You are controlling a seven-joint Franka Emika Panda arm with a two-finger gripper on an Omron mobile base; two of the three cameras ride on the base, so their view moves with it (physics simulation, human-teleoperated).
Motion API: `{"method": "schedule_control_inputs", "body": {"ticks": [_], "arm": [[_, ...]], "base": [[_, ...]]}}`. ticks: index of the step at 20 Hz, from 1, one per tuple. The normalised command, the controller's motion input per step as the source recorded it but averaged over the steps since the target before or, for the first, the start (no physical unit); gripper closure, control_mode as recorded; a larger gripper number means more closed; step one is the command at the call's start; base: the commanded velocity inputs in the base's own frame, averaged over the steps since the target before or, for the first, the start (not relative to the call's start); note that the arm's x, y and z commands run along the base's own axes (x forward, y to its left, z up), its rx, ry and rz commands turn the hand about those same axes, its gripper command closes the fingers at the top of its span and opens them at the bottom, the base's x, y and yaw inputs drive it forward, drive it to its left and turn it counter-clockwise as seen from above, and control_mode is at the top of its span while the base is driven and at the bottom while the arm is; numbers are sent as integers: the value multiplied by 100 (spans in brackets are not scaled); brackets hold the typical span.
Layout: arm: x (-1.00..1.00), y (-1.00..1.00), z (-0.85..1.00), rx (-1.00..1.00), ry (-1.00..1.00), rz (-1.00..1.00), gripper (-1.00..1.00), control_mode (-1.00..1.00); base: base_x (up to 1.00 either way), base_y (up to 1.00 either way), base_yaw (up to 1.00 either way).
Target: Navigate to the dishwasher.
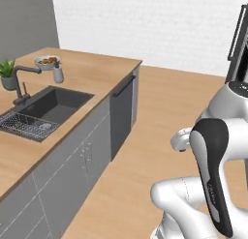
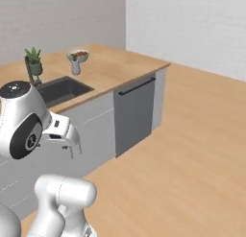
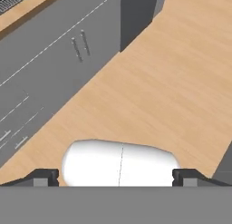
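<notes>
The dishwasher [image 1: 121,116] is a dark grey flat panel with a long black bar handle along its top. It is set into the far end of the counter run, ahead and to the left. It also shows at centre in the right base view [image 2: 134,114] and at the top of the hand view [image 3: 136,12]. My gripper [image 3: 116,175] hangs over the wooden floor, apart from the cabinets, and points down. Its fingertips [image 3: 45,176] stand wide apart with nothing between them, so it is open. The hand also appears beside the arm [image 2: 74,147].
Lighter grey cabinet doors [image 1: 89,158] run along the counter [image 1: 97,71], which holds a dark sink [image 1: 53,105], a faucet [image 1: 22,81], a dish rack [image 1: 26,124], a plant [image 1: 7,73], a bowl [image 1: 47,62] and a small vase [image 1: 58,74]. Open wooden floor [image 2: 192,149] lies ahead.
</notes>
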Motion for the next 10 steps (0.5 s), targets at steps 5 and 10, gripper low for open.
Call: {"method": "schedule_control_inputs", "body": {"ticks": [5,10], "arm": [[0,0,0,0,0,0,-100,100],[0,0,0,0,0,0,-100,100]], "base": [[100,-80,25],[100,-77,33]]}}
